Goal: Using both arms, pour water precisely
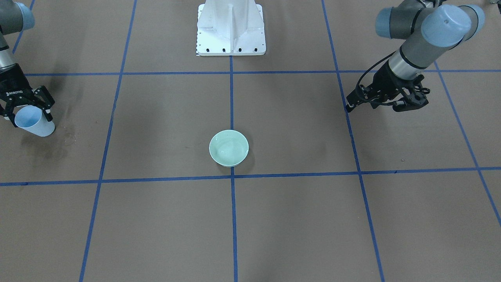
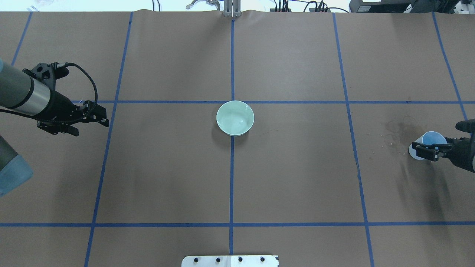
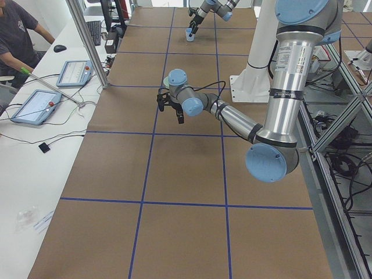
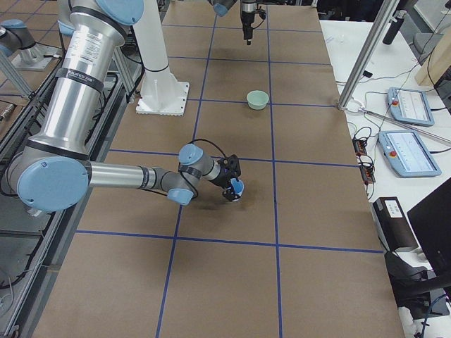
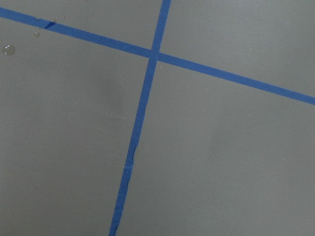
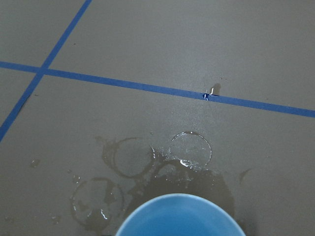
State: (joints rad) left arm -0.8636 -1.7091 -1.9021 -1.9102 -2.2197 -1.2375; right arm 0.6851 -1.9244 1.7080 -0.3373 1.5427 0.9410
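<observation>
The fingers (image 1: 46,102) of the right gripper (image 1: 26,113) are open around a small pale-blue plastic cup (image 1: 39,126) at the left edge of the front-facing frame. The cup is upright, its mouth turned up. The left gripper (image 2: 89,118), at the left of the overhead frame, has its fingers spread with nothing between them.

Some of the water (image 6: 191,147) lies as glinting rings and a dark wet patch on the brown paper worktop (image 1: 297,219), just beside the cup. Whether any is inside the cup I cannot tell.

The pale green round ceramic bowl (image 1: 210,148) sits mid-frame on a blue tape line, well apart from both grippers. I judge that the pour proper is not under way here. To do it well, close the fingers on the cup before carrying it. Bring its lip over the middle of the bowl, then tip slowly so a thin stream falls inside the rim.

The white bolted pedestal (image 1: 231,31) stands at top centre, off the line between cup and bowl. Nothing appears to block that path. The wet paper under the cup could be slippery if the cup is set down there.
</observation>
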